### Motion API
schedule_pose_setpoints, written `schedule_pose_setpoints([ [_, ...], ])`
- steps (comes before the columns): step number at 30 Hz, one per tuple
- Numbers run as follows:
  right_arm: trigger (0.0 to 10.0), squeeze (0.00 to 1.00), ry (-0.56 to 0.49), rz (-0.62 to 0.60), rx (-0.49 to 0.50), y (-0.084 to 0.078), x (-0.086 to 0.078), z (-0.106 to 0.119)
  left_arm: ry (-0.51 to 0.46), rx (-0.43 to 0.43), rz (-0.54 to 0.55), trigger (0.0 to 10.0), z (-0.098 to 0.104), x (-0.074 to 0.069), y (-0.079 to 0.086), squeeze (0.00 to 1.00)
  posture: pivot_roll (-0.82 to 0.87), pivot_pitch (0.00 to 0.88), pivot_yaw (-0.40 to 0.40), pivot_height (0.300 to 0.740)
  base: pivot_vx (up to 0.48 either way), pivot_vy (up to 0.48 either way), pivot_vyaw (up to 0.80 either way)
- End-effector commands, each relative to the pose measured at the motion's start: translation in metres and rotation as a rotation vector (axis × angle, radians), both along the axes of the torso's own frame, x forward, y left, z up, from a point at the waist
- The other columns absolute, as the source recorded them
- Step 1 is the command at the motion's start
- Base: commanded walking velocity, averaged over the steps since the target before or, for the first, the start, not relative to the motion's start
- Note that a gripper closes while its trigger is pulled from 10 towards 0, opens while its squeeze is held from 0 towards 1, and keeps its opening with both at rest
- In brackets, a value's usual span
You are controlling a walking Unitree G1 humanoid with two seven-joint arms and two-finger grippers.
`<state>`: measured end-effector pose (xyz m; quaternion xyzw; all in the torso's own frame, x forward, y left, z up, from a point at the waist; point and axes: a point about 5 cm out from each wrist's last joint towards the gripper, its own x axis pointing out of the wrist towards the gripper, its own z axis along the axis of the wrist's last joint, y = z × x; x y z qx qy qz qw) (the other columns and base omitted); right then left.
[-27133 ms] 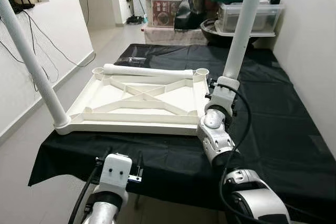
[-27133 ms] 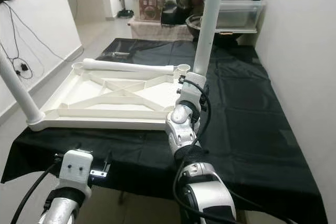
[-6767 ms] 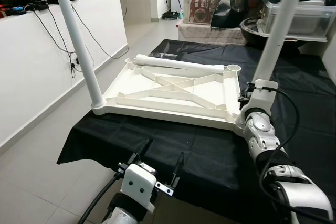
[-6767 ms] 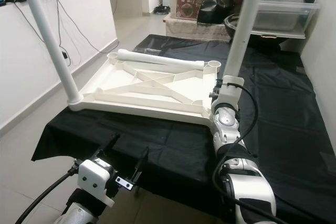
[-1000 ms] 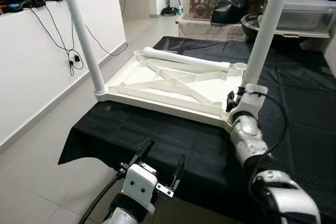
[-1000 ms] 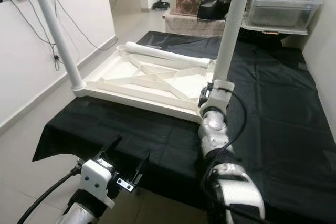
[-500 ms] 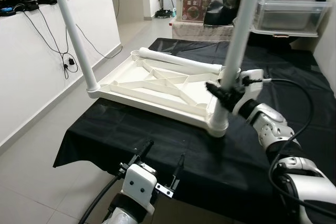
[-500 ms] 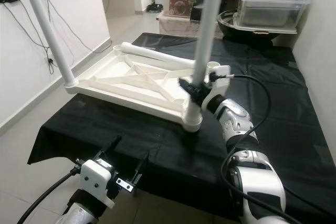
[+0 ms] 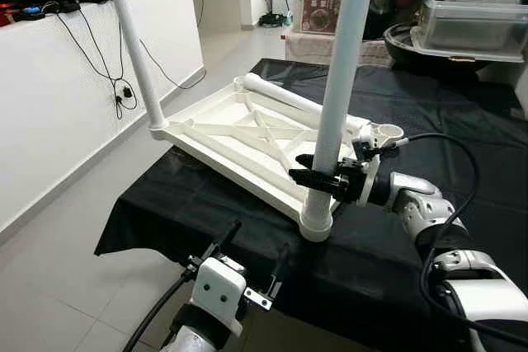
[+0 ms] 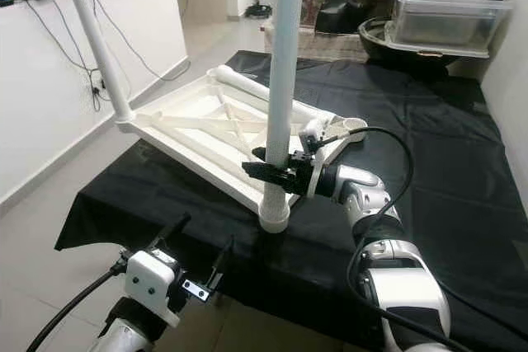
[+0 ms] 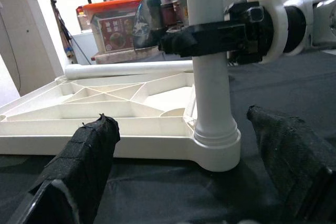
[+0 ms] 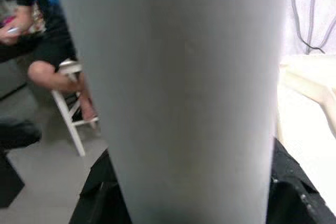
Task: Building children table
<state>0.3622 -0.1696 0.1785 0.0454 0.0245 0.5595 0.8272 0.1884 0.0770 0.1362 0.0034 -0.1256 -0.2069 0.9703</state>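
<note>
Rotation is the news: against the view half a second ago, the upturned white moulded-plastic tabletop (image 9: 239, 133) has swung round on the black-cloth-covered table (image 9: 462, 129), so its near corner now points at the table's front edge. The right gripper (image 9: 318, 177), reaching in sideways, has its black fingers clamped round the base of the near white tubular leg (image 9: 340, 80), which stands upright in its corner socket. A second smooth matt leg (image 9: 130, 47) is seated at the corner nearest the table's left edge; a third tube (image 9: 301, 105) lies loose across the ribbed, cross-braced underside, beside an empty round socket (image 9: 385, 132) toward the far edge. Two legs look fitted, two remain. The left gripper (image 9: 252, 263) hovers below the table's front edge, fingers spread wide, holding nothing.
</note>
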Motion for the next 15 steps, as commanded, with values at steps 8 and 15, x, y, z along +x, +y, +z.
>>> schedule_pose_setpoints([
  [8,0.0,0.00,0.048,-0.243,0.002,0.001,0.006,-0.022,0.023,-0.005,0.002,10.0,-0.003,0.000,0.001,0.00,0.05,0.000,0.011,0.740,0.000,0.000,0.00],
  [15,0.0,0.00,0.051,-1.111,-0.048,-0.052,0.024,-0.026,0.031,-0.004,-0.008,10.0,-0.005,0.000,0.000,0.00,0.03,0.000,0.018,0.740,0.000,0.000,0.00],
])
